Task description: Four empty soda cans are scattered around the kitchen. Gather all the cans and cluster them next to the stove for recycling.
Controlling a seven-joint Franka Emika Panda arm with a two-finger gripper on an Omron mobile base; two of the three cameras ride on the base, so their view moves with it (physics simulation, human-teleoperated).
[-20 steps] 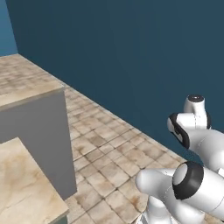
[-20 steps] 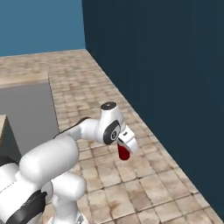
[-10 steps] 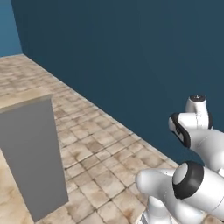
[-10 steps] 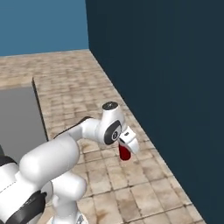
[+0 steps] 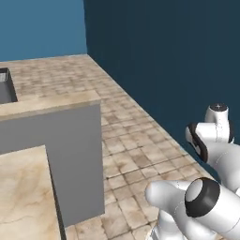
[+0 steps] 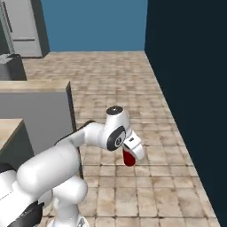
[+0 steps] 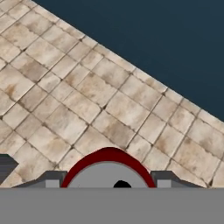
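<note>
A red soda can [image 7: 108, 168] with a silvery top sits between my gripper's [image 7: 108, 180] two dark fingertips [image 7: 52, 178], which are shut on its sides. In the right base view the same soda can [image 6: 128, 159] hangs below the white hand, held in the gripper [image 6: 131, 154] well above the brown tiled floor [image 6: 133, 88] of the kitchen. The arm is folded close to the base, and its elbow [image 5: 208, 136] rises at the right of the left base view. The stove is out of view.
A grey-sided counter with a beige marble top [image 5: 47, 105] stands to my left, with a dark box-shaped object at its far side. A dark blue wall [image 5: 178, 56] runs close on the right. A grey fridge [image 6: 22, 26] stands far back. Open floor lies ahead.
Both base views have swung, so the base has turned: the counter now reaches further across and the far blue wall and fridge have come into sight. The arm and the can keep their pose.
</note>
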